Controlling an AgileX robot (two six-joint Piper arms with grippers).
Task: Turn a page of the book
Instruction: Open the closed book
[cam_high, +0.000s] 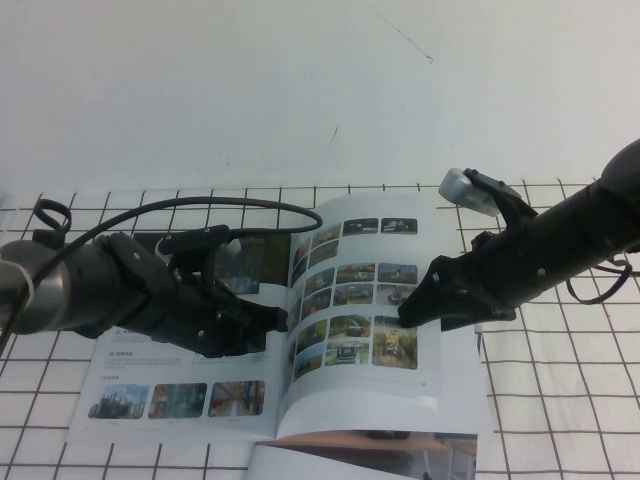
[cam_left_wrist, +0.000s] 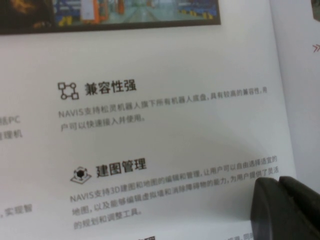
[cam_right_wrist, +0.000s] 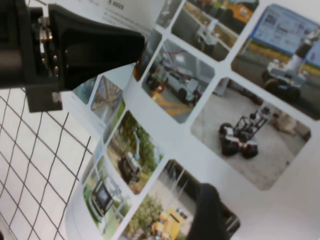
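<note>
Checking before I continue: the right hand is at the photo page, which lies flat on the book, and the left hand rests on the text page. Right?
Not flat: the high view shows the photo page lifted and arching above the book. The right hand is at it; the left hand rests on the text page.

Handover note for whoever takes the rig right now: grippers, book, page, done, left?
Left gripper: low on the book's left page, fingertips near the spine; shut.
Right gripper: open, at the photo side of the page, one fingertip against it.
Book lies open on the gridded table. The page stands lifted and curved over the spine, its bottom edge off the sheet below.
Done: page raised.
Left: carry it over to the left side and lay it flat, presumably after the left gripper clears.
</note>
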